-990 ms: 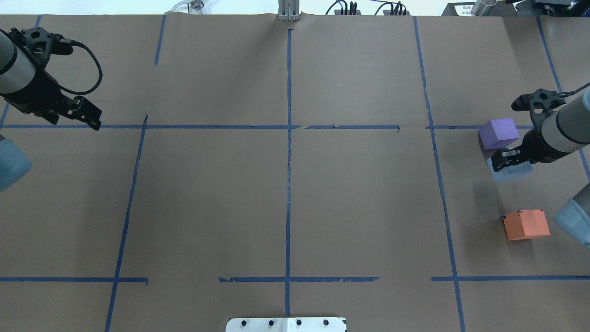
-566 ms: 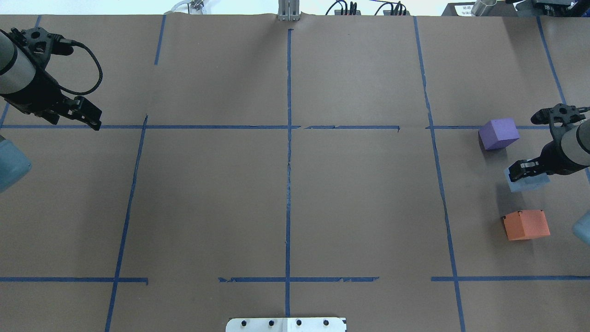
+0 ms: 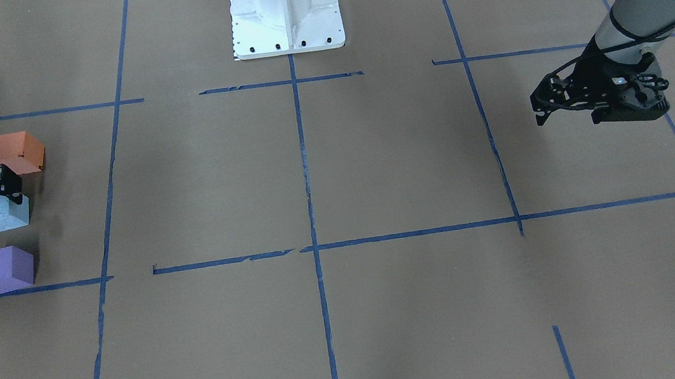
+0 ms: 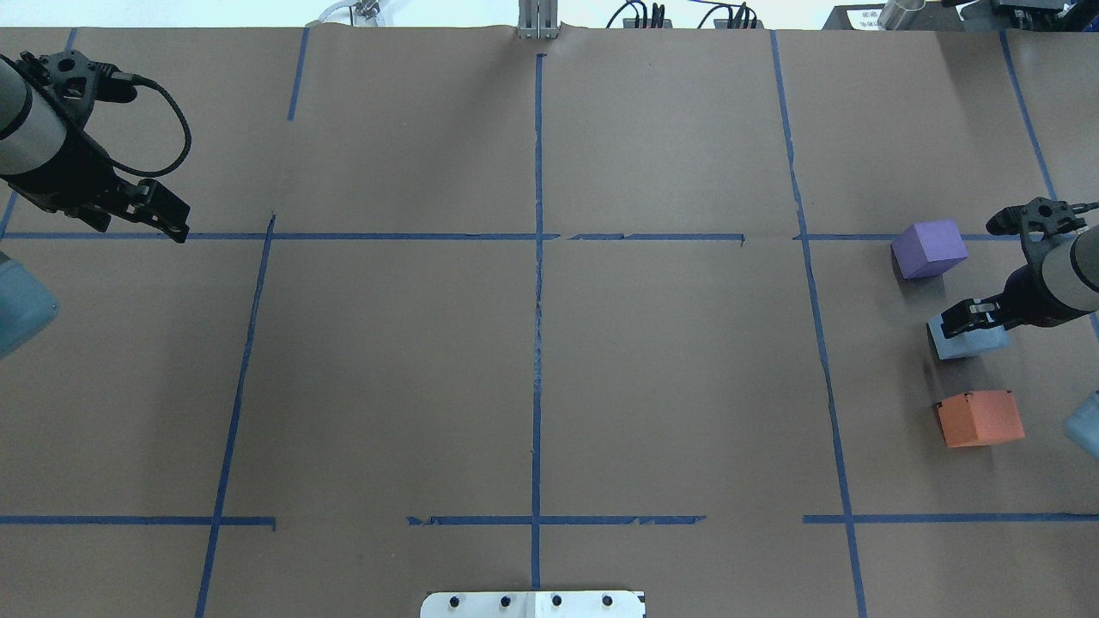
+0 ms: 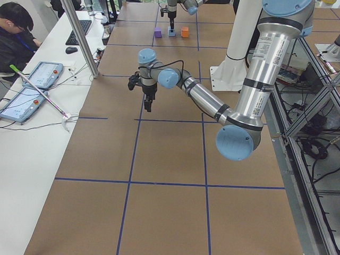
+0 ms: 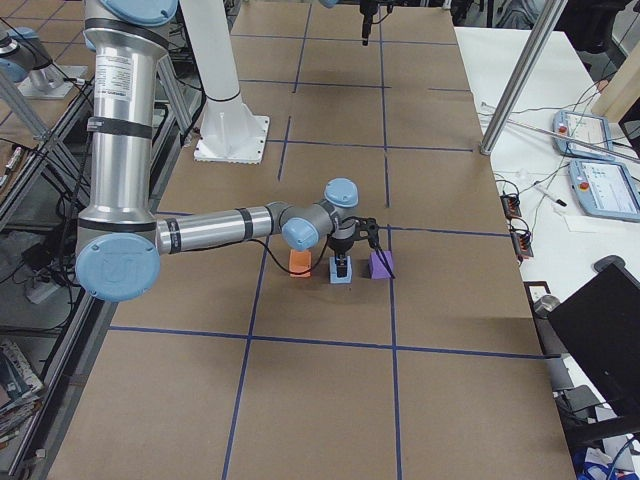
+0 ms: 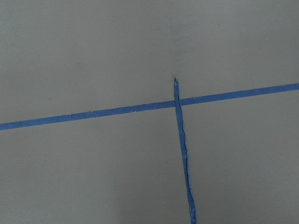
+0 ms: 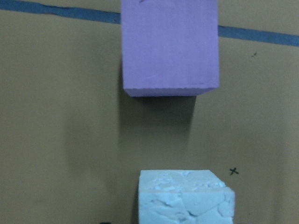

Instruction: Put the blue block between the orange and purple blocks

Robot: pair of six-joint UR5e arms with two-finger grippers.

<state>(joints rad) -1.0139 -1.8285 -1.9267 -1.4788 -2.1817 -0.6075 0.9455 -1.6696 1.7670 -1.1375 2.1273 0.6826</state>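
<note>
The pale blue block (image 4: 970,342) rests on the brown paper at the right side, between the purple block (image 4: 929,247) beyond it and the orange block (image 4: 980,418) nearer the robot. My right gripper (image 4: 960,324) is opening around the blue block's top. In the front view the blue block (image 3: 2,214) lies between the orange block (image 3: 17,151) and the purple block (image 3: 3,269). The right wrist view shows the blue block (image 8: 184,196) with the purple block (image 8: 170,46) ahead of it. My left gripper (image 4: 176,225) hangs open and empty at the far left.
The table is covered in brown paper (image 4: 532,360) with blue tape lines (image 4: 538,257). The robot's white base plate (image 4: 532,604) is at the near edge. Cables and a metal post (image 4: 537,21) line the far edge.
My right gripper carried the blue block away from the purple block toward the orange one, then lowered it. The left arm has not moved.
</note>
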